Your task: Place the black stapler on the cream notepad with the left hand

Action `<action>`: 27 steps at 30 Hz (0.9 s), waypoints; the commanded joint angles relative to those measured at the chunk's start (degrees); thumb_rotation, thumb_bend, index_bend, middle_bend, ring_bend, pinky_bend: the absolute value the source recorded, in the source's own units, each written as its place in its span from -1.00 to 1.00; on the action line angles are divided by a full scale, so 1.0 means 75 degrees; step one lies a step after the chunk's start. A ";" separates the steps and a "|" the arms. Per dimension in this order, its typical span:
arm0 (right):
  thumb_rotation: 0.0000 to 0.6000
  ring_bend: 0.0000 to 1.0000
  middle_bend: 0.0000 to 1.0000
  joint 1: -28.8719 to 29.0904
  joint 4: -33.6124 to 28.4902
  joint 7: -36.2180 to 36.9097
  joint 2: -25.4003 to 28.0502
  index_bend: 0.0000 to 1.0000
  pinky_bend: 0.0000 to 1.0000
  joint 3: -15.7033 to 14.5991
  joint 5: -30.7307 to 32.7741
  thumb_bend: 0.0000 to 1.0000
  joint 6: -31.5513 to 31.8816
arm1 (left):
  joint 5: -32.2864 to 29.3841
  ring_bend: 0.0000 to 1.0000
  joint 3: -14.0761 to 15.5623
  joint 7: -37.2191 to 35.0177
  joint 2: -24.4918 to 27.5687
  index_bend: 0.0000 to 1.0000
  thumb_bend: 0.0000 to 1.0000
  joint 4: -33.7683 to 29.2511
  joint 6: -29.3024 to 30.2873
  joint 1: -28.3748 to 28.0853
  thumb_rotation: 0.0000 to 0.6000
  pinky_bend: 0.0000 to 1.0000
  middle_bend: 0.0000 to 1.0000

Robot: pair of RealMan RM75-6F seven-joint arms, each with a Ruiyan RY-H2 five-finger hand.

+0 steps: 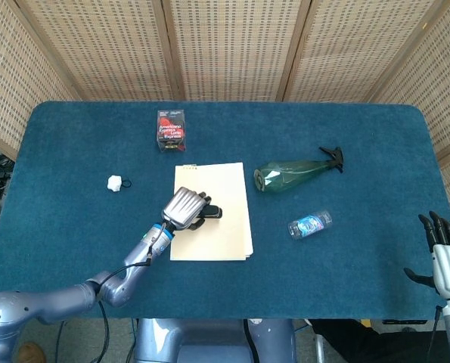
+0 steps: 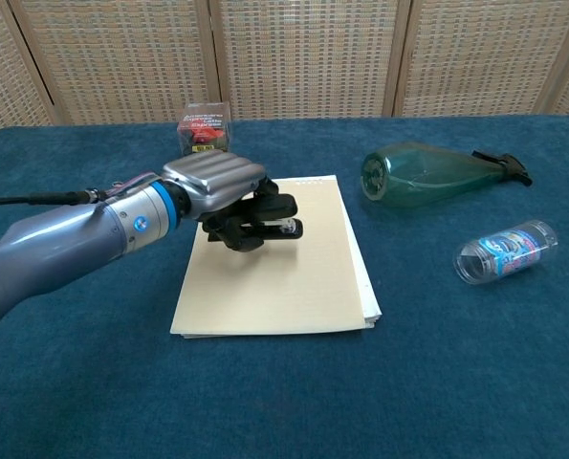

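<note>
Woven cane screens back a table point(image 1: 73, 151) covered in blue cloth. The left hand point(image 1: 185, 208), fingers point(image 2: 265, 212) curled around the black stapler point(image 2: 282, 229), holds it over the cream notepad point(image 1: 223, 189); the stapler's tip projects beyond the fingers, and contact with the paper cannot be determined. Near the pad's far edge stands a small clear box point(image 1: 171, 129); a white object point(image 1: 115, 182) lies left. Right of the pad lie a green spray bottle point(image 1: 293, 173) and a small clear bottle point(image 1: 310, 224). The right hand point(image 1: 445, 257), fingers extended, empty, sits at the table's right edge.
</note>
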 commanded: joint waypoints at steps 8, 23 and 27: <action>1.00 -1.00 -1.00 0.0030 0.0040 0.0105 0.0019 -1.00 -1.00 0.0025 0.0068 -1.00 -0.0085 | -0.0276 -0.60 0.0081 -0.0269 -0.0552 -0.64 -0.69 0.0686 -0.0356 -0.0303 1.00 -0.45 -0.90; 1.00 -1.00 -1.00 -0.0108 -0.0204 0.0367 0.0204 -1.00 -1.00 -0.0062 -0.0286 -1.00 0.0231 | 0.0059 -1.00 -0.0264 -0.0554 0.1354 -1.00 -0.99 -0.2192 0.1678 0.0653 1.00 -1.00 -1.00; 1.00 -1.00 -1.00 -0.0140 -0.0237 0.0434 0.0238 -1.00 -1.00 -0.0100 -0.0392 -1.00 0.0296 | 0.0167 -1.00 -0.0069 -0.0551 0.2384 -1.00 -1.00 -0.3401 0.2443 0.1373 1.00 -1.00 -1.00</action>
